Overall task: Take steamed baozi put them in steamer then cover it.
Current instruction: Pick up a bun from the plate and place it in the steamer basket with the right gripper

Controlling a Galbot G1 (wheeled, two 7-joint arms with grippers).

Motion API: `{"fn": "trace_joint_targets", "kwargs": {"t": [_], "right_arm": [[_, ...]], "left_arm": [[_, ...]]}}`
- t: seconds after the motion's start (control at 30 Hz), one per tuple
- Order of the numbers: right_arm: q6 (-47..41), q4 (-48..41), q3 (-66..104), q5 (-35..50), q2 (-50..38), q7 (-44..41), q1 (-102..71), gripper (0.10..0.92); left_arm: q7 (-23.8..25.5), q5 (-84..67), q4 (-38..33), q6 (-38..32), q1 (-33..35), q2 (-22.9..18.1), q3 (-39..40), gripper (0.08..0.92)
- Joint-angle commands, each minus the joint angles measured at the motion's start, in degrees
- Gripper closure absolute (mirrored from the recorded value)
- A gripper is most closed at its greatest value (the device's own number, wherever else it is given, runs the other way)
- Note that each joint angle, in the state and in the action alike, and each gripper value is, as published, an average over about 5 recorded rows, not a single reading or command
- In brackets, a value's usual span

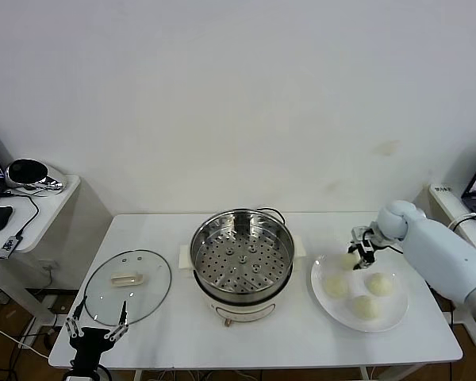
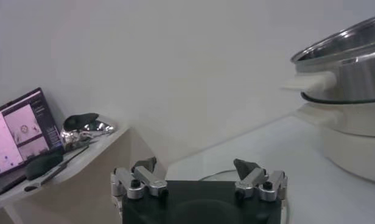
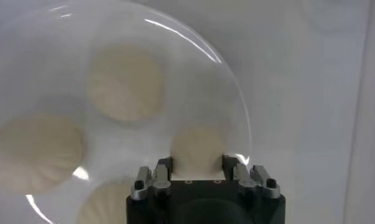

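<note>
Cream baozi (image 1: 335,285), seemingly white plate (image 1: 393,315).

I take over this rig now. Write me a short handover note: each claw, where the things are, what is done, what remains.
Right claw: over the far edge of the white plate, fingers around one baozi, not lifted.
Left claw: open, idle at the table's near left edge, beside the glass cover.
Steamer: centre of the table, open, tray bare.
Three other baozi sit on the plate.
Done: nothing placed yet.
Left: move all four baozi into the steamer, then put the cover on.
</note>
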Motion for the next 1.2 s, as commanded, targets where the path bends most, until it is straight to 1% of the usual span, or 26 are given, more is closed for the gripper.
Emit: {"fn": "trace_joint_targets", "kwargs": {"t": [0.03,0.13,0.27,0.43,0.53,0.63,0.77,0.87,1.07,1.2], "right_arm": [[-1.19,11.94,-7.31,10.89,-7.57,-0.36,9.03,0.502],[-1.27,16.53,-12.03,16.66,-10.22,-0.77,16.44,0.499],[-1.27,18.6,-19.32,21.97,-9.83,-1.06,27.15,0.499],[-1.23,18.82,-28.16,27.42,-4.41,-0.6,38.6,0.498],[0.2,19.44,-31.82,29.97,0.1,-0.12,41.53,0.493],[2.82,19.8,-34.28,30.79,4.69,0.94,42.32,0.491],[7.41,19.53,-37.14,31.14,11.42,3.34,41.78,0.489],[9.87,18.58,-37.89,29.41,16.0,3.95,40.6,0.486],[17.25,14.72,-38.62,21.12,23.65,4.44,39.06,0.483],[22.52,11.61,-39.38,16.68,26.42,5.39,37.56,0.482]], "left_arm": [[0.01,-0.05,-0.05,0.04,-0.05,0.14,0.07,0.177],[0.0,-0.24,-0.05,0.03,-0.4,0.37,0.31,0.177],[-0.01,-0.51,-0.06,-0.01,-0.94,0.65,0.71,0.177],[-0.02,-1.16,-0.12,-0.02,-1.5,0.95,0.84,0.177],[-0.11,-1.68,0.06,-0.06,-1.58,1.14,0.6,0.177],[-0.19,-2.09,0.22,-0.12,-1.44,1.35,0.11,0.177],[-0.14,-2.44,0.19,-0.14,-1.3,1.41,-0.6,0.177],[-0.16,-2.48,0.22,-0.13,-1.33,1.18,-0.94,0.177],[-0.42,-2.55,0.34,-0.12,-1.22,0.88,-1.77,0.177],[-0.45,-2.65,0.1,-0.11,-1.2,0.61,-2.35,0.177]]}}
